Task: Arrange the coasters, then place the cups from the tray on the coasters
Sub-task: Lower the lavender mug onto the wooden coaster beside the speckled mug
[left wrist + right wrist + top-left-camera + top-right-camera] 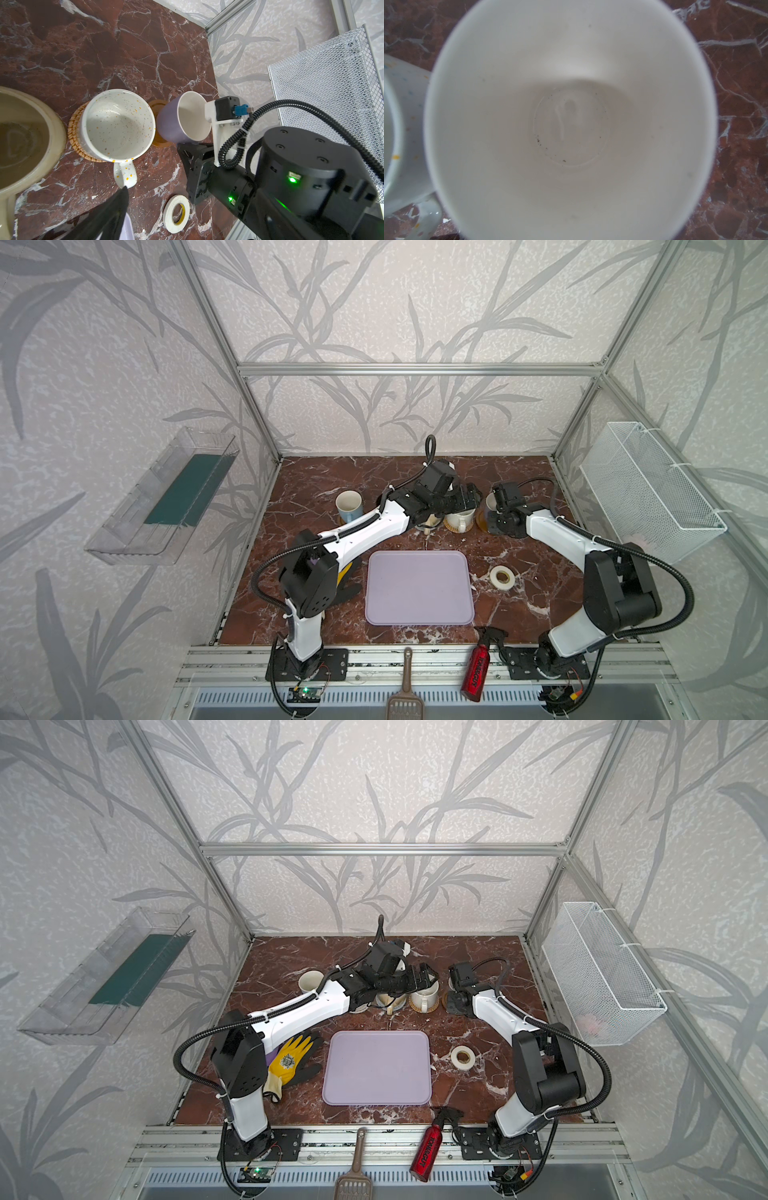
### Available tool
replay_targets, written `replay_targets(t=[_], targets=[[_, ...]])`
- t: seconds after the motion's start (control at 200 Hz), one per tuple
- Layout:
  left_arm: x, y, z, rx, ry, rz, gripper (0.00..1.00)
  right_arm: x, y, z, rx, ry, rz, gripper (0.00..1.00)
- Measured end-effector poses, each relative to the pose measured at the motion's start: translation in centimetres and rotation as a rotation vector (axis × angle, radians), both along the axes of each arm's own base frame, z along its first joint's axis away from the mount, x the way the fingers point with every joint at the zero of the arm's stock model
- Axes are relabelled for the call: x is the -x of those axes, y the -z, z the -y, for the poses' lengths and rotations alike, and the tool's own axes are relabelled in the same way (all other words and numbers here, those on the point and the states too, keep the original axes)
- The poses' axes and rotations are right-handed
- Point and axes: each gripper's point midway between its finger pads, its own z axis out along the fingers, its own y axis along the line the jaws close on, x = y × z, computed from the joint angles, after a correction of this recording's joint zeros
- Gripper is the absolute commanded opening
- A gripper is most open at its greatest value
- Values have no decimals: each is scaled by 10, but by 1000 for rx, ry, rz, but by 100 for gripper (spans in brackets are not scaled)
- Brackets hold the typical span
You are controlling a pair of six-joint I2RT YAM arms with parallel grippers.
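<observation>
Over amber coaster (158, 103), lavender mug (169, 122) held tilted

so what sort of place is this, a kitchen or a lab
Likely a robot test cell dressed to look homely, not a real kitchen: an aluminium frame holds wallpapered panels around a marble-look tabletop, and the left arm and right arm are bolted to a metal rail at its front.
</observation>
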Motion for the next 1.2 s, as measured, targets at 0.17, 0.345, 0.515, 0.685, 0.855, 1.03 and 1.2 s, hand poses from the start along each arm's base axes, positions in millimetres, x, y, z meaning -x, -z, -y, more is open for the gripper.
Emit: replay_targets(t=[0.17,0.345,0.515,0.685,0.855,1.03,1.2], targets=[[6,7,6,-9,15,-12,97,-2,7,0,10,-8,-15,0],[8,8,9,-11,22,-13,97,-2,11,2,25,-2,-26,0],[10,7,11,-4,26,-14,97,-2,11,3,32,2,-25,0],[11,12,10,-7,25,-16,97,-2,12,3,28,4,-25,0],[14,23,5,-24,22,-29,97,3,18,-2,-1,-7,-41,0],[14,23,5,-24,22,-28,97,4,21,-1,-1,-4,-42,2],[15,18,5,-16,22,-21,97,4,21,-1,2,-2,-39,14]])
